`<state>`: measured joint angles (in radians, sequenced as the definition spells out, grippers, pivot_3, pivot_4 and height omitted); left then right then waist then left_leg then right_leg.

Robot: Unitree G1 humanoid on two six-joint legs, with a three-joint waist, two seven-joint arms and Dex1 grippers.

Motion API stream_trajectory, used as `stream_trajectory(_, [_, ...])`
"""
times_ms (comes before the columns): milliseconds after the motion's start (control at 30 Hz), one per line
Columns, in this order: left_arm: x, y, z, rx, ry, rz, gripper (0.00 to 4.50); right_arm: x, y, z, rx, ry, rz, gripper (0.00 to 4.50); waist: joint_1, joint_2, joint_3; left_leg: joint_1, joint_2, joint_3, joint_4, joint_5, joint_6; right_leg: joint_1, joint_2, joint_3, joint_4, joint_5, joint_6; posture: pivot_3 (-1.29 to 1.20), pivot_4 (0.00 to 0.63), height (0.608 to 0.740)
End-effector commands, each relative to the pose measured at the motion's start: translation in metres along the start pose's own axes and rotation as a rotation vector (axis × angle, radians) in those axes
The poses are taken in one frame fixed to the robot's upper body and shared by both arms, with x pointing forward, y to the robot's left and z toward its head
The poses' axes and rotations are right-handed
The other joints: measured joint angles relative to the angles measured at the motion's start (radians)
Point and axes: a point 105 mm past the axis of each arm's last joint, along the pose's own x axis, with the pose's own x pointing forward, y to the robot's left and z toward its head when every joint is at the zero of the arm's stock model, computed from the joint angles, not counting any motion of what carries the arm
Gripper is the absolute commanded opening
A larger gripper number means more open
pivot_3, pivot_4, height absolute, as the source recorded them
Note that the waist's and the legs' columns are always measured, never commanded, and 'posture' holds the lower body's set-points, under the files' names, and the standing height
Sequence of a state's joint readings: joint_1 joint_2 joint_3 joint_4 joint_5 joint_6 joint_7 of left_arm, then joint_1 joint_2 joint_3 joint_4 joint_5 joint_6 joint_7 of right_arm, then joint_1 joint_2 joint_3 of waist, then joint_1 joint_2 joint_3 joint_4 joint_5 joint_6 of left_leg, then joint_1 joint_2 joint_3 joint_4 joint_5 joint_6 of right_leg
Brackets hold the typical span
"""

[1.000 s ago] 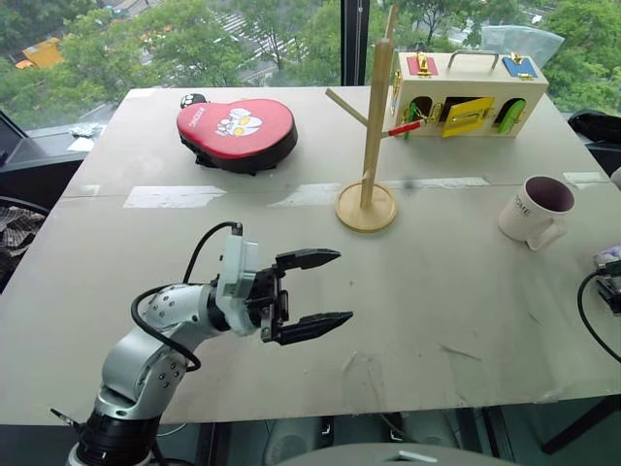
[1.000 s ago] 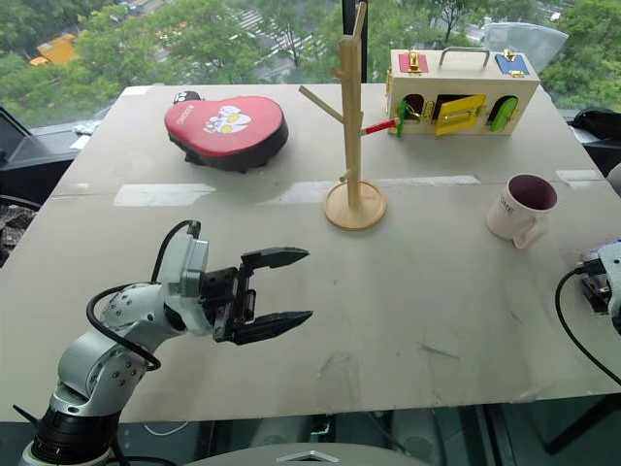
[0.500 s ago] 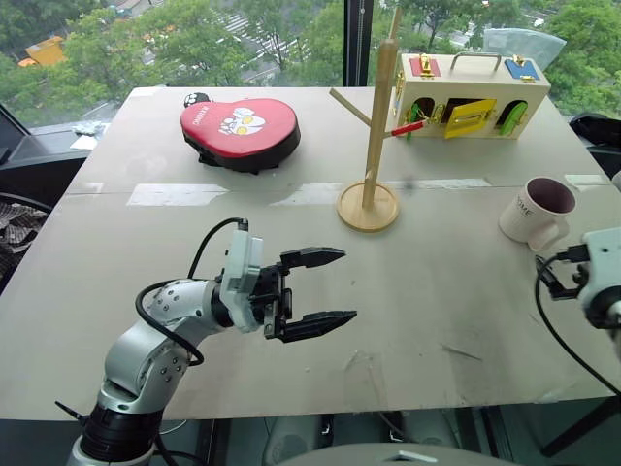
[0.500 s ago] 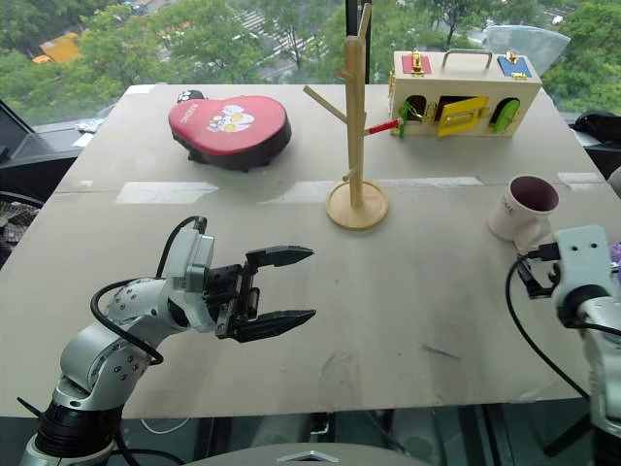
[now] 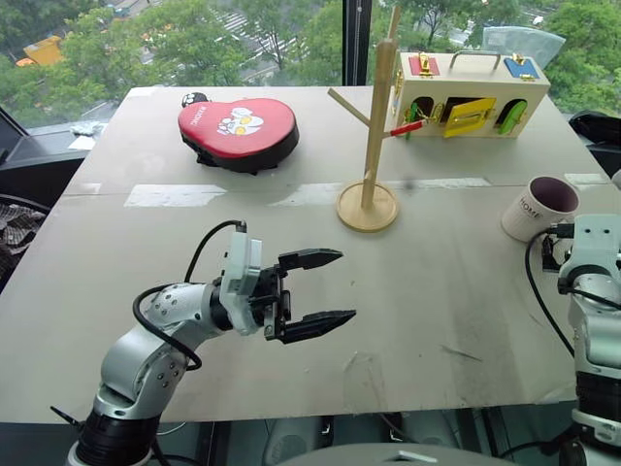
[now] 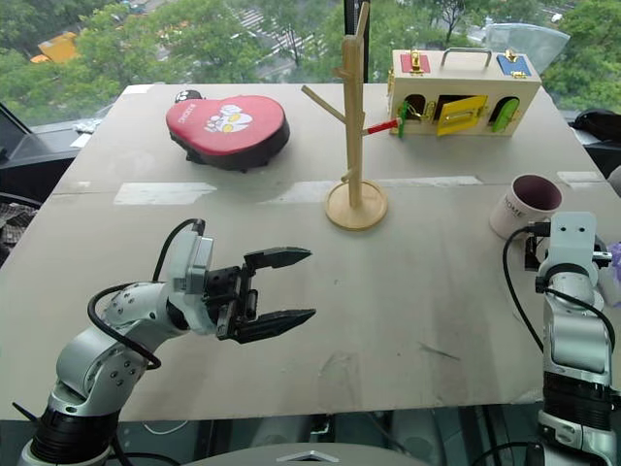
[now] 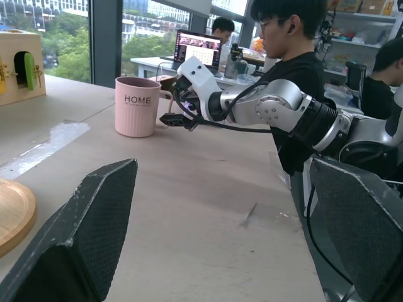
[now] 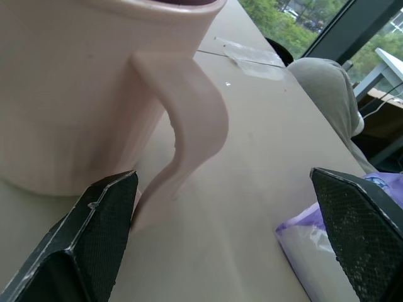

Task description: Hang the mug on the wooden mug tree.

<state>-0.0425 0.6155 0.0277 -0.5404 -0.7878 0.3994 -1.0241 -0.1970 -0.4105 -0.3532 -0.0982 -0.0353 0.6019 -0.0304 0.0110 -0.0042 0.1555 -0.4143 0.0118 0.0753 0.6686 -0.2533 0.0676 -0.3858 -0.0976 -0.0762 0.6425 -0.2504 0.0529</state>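
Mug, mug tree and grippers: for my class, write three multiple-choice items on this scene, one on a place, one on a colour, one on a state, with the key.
1. Where does the mug stand?
A. hanging on a peg
B. on the table, right of the wooden mug tree
C. inside the wooden box

2. What colour is the mug's inside?
A. dark purple
B. yellow
C. green

3. How is the right gripper?
A. shut on the handle
B. open, near the handle
C. shut on a peg

Key: 1 B, it stands upright on the table; 2 A, the rim shows purple; 3 B, its fingers stand wide apart.
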Motion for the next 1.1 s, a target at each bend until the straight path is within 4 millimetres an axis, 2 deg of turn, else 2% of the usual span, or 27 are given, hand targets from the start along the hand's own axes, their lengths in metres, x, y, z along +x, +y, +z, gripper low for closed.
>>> stream_trajectory(33, [0.003, -0.007, 0.008, 0.041, -0.019, -0.013, 4.50, 0.008, -0.007, 0.009, 0.034, -0.044, -0.054, 4.43, -0.001, 0.000, 0.000, 0.000, 0.000, 0.000, 0.000, 0.000, 0.000, 0.000, 0.000, 0.000, 0.000, 0.000, 0.000, 0.00, 0.150, 0.731])
stream_trajectory(100, [0.003, -0.007, 0.008, 0.041, -0.018, -0.011, 4.50, 0.014, -0.004, 0.006, 0.053, -0.037, -0.053, 4.43, -0.002, 0.000, 0.000, 0.000, 0.000, 0.000, 0.000, 0.000, 0.000, 0.000, 0.000, 0.000, 0.000, 0.000, 0.000, 0.00, 0.150, 0.731])
stream_trajectory(133, [0.003, -0.007, 0.008, 0.041, -0.017, -0.009, 4.50, 0.017, -0.001, 0.005, 0.071, -0.037, -0.041, 3.90, -0.002, 0.000, 0.000, 0.000, 0.000, 0.000, 0.000, 0.000, 0.000, 0.000, 0.000, 0.000, 0.000, 0.000, 0.000, 0.00, 0.150, 0.731])
stream_trajectory(200, [0.002, -0.007, 0.008, 0.041, -0.017, -0.001, 4.50, 0.022, 0.000, 0.004, 0.078, -0.041, -0.045, 3.15, -0.003, 0.000, 0.000, 0.000, 0.000, 0.000, 0.000, 0.000, 0.000, 0.000, 0.000, 0.000, 0.000, 0.000, 0.000, 0.00, 0.150, 0.731])
stream_trajectory(367, [-0.002, -0.006, 0.007, 0.037, -0.015, 0.021, 4.50, 0.029, -0.001, 0.004, 0.071, -0.060, -0.044, 0.66, -0.001, 0.000, 0.000, 0.000, 0.000, 0.000, 0.000, 0.000, 0.000, 0.000, 0.000, 0.000, 0.000, 0.000, 0.000, 0.00, 0.150, 0.731])
stream_trajectory(400, [-0.003, -0.006, 0.007, 0.032, -0.019, 0.030, 4.50, 0.029, -0.001, 0.006, 0.068, -0.074, -0.034, 0.25, -0.002, 0.000, 0.000, 0.000, 0.000, 0.000, 0.000, 0.000, 0.000, 0.000, 0.000, 0.000, 0.000, 0.000, 0.000, 0.00, 0.150, 0.731])
stream_trajectory(433, [-0.003, -0.005, 0.007, 0.026, -0.025, 0.040, 4.50, 0.028, -0.001, 0.009, 0.060, -0.092, -0.020, 0.05, -0.002, 0.000, 0.000, 0.000, 0.000, 0.001, 0.000, 0.000, 0.000, 0.000, 0.000, 0.000, 0.000, 0.000, 0.000, 0.00, 0.150, 0.731])
stream_trajectory(567, [-0.006, -0.003, 0.009, 0.017, -0.047, 0.085, 4.50, 0.022, 0.005, 0.032, 0.028, -0.215, 0.101, 0.05, 0.004, 0.000, 0.000, 0.000, 0.000, -0.001, 0.000, 0.000, 0.000, 0.001, -0.001, -0.001, 0.000, 0.000, 0.000, 0.00, 0.150, 0.731])
stream_trajectory(700, [-0.016, 0.008, 0.013, 0.097, -0.108, 0.242, 4.50, 0.004, 0.030, 0.082, 0.027, -0.414, 0.436, 0.05, -0.016, 0.002, 0.001, 0.001, 0.000, 0.001, 0.000, 0.000, 0.000, 0.000, 0.000, 0.002, 0.000, 0.000, 0.000, 0.00, 0.150, 0.731])
stream_trajectory(833, [-0.031, 0.008, 0.013, 0.068, -0.208, 0.343, 4.50, -0.016, 0.056, 0.122, -0.078, -0.537, 0.811, 0.05, -0.028, 0.002, 0.001, 0.001, 0.001, 0.001, 0.000, 0.000, 0.000, 0.000, 0.001, 0.003, 0.000, 0.000, 0.000, 0.00, 0.150, 0.731])
stream_trajectory(933, [-0.040, 0.008, 0.014, 0.079, -0.222, 0.368, 4.50, -0.016, 0.068, 0.150, -0.146, -0.568, 1.056, 0.05, -0.028, 0.003, 0.002, 0.002, 0.002, 0.002, 0.000, 0.000, 0.001, 0.000, 0.002, 0.004, 0.000, 0.000, 0.000, 0.00, 0.150, 0.731])
stream_trajectory(1100, [-0.041, 0.010, 0.019, 0.055, -0.231, 0.351, 4.50, -0.007, 0.095, 0.197, -0.297, -0.607, 1.222, 0.05, -0.025, 0.003, 0.004, 0.001, 0.003, 0.000, 0.001, 0.000, 0.001, 0.000, 0.002, 0.002, 0.000, 0.000, -0.002, 0.00, 0.150, 0.731])
